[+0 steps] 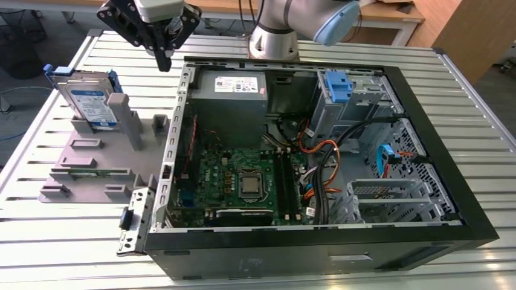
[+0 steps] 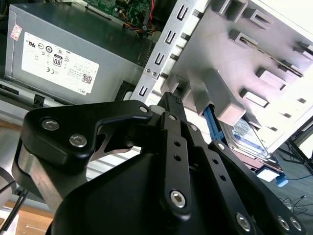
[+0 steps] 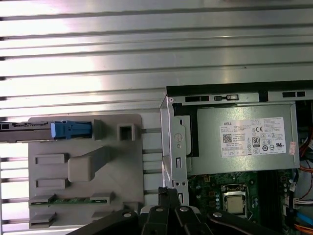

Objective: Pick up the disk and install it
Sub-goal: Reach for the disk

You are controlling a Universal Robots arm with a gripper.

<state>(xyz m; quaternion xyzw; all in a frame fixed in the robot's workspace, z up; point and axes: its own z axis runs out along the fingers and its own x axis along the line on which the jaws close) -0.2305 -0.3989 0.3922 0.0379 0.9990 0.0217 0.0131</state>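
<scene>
The flat silver metal disk (image 1: 87, 104), framed in blue plastic, stands on edge in the grey plastic stand (image 1: 89, 163), propped against 1 upright post so its sides stay reachable. The black gripper (image 1: 164, 58) hovers beside the open black computer case (image 1: 451, 151), jaws seemingly pressed together and empty.

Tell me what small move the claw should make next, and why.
Probably shift toward the exterior view's left, over the disk: the claw hangs empty beside the computer case, while the disk stands upright in the grey stand, untouched.
</scene>
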